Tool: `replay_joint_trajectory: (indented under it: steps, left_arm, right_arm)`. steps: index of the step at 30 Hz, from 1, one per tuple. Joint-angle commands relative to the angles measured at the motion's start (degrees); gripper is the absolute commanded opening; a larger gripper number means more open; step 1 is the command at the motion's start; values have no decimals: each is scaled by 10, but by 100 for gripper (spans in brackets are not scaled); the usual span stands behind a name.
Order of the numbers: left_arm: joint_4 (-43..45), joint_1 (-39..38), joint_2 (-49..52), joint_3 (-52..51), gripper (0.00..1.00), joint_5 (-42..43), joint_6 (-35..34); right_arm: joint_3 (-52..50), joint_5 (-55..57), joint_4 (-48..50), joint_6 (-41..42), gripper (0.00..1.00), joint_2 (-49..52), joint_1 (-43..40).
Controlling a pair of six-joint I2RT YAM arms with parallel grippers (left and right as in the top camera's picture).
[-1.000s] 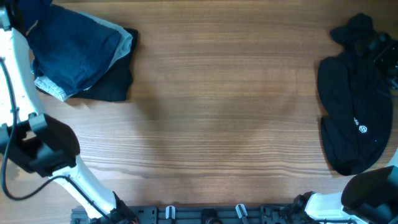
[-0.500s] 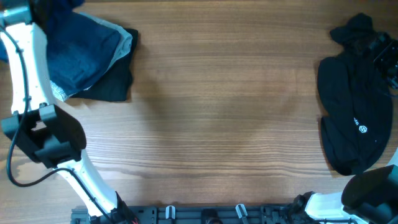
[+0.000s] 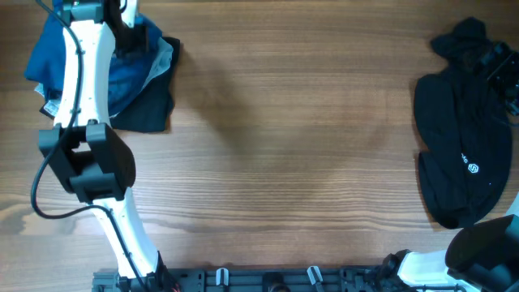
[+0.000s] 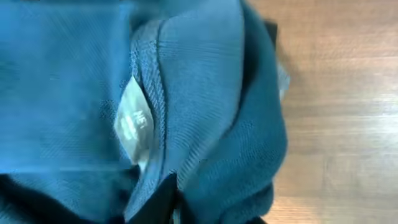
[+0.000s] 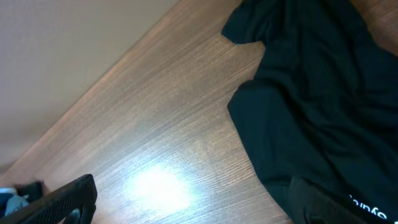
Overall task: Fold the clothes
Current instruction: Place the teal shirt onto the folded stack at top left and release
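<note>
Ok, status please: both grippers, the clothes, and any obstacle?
Left gripper over blue garment, jaws unseen. Right gripper open, empty, near black garment. No obstacle seen between the piles.

The left arm (image 3: 81, 73) hides part of the blue garment (image 3: 134, 73) at the table's far left corner, and the top edge cuts the garment off. The left wrist view is blurred on its left side, and the print on the white label (image 4: 134, 121) is unreadable. The black garment (image 3: 454, 154) runs past the right edge.
</note>
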Motion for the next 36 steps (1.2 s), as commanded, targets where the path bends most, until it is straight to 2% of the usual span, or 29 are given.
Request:
replay_joint_trajectory:
  steps: [1, 7, 12, 15, 20, 23, 27, 30, 36]
  left_arm:
    - [-40, -3, 5, 5, 100, 26, -29]
    - [-36, -14, -23, 6, 100, 94, -29]
    - [51, -3, -71, 6, 100, 92, -34]
    - [117, 4, -77, 6, 100, 63, -34]
    - [212, 22, -71, 6, 100, -43, -33]
    - [262, 44, -45, 6, 100, -51, -25]
    - [275, 78, 6, 6, 100, -45, -47]
    - [271, 107, 61, 6, 100, 17, -64]
    - [249, 116, 156, 5, 100, 59, -89]
  right_arm:
    - [2, -5, 2, -11, 99, 7, 4]
    - [2, -5, 3, -11, 99, 7, 4]
    - [2, -5, 3, -11, 100, 7, 4]
    - [2, -5, 6, -11, 99, 7, 4]
    - [2, -5, 14, -11, 100, 7, 4]
    - [2, -5, 14, -12, 100, 7, 4]
    - [2, -3, 14, -12, 100, 7, 4]
    - [2, -3, 22, -12, 99, 8, 4]
    - [2, -3, 24, -12, 99, 8, 4]
